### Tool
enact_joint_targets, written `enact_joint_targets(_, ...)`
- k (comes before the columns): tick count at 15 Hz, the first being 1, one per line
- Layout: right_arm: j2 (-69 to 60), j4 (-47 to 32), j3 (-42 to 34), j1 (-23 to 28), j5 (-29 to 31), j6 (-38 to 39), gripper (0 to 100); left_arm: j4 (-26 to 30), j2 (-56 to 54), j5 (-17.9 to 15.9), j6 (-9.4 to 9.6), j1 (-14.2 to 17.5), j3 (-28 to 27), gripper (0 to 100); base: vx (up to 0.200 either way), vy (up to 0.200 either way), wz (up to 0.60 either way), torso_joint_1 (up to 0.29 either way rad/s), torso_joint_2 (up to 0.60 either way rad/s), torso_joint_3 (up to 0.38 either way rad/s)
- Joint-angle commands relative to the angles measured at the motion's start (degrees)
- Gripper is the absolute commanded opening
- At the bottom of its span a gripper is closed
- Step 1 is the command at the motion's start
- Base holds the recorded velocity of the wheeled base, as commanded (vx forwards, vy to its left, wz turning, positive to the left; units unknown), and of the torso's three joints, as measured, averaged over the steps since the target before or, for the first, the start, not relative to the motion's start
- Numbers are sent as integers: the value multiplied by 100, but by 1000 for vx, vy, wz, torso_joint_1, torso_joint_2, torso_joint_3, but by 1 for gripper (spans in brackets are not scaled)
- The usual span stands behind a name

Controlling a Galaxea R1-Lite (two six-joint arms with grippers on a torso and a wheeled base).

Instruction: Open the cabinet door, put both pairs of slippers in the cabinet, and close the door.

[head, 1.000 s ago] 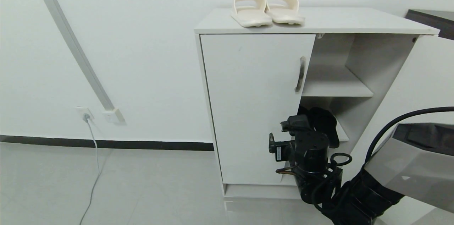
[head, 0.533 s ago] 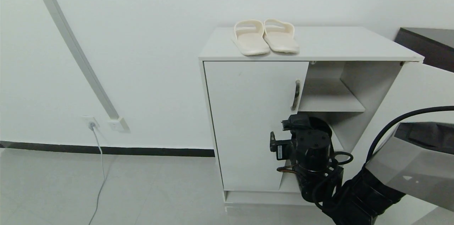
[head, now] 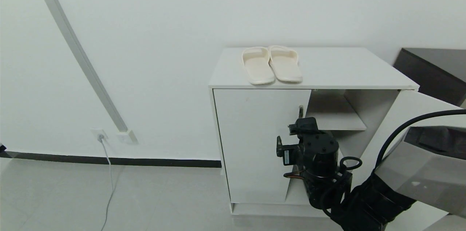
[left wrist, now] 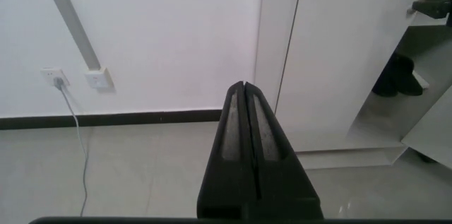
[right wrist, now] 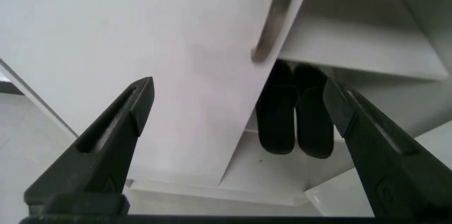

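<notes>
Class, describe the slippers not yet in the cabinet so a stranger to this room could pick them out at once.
Find the white wooden cabinet against the white wall. On its flat top, left of centre, a pair of cream rubber slide slippers lies side by side. The other pair, black slippers, sits on a shelf inside.

Cream slippers (head: 271, 64) are laid side by side atop the white cabinet (head: 346, 70). Its right door (head: 411, 112) is swung open. Black slippers (right wrist: 294, 118) are stowed on an inner shelf (right wrist: 279, 166).
</notes>
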State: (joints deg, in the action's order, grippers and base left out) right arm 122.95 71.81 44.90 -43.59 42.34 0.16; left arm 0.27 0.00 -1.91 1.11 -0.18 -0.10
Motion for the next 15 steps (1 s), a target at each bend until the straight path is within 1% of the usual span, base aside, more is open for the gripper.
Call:
enact_joint_targets(1, -17, -1, -16, 0, 3, 2, 100, 0, 9, -2, 3, 1, 1, 0, 0, 0, 0, 222, -510, -305)
enact_joint_targets(6, -17, -1, -16, -35, 3, 2, 100, 0, 9, -2, -5, 1, 1, 0, 0, 0, 0, 220, -536, -315)
enact_joint_targets(12, -17, -1, -51, -44, -6, 2, 100, 0, 9, -2, -5, 1, 1, 0, 0, 0, 0, 258, -592, -334)
enact_joint_targets(15, -17, 61, -78, -44, -15, 2, 100, 0, 0, -2, -5, 1, 1, 0, 0, 0, 0, 204, -450, -251)
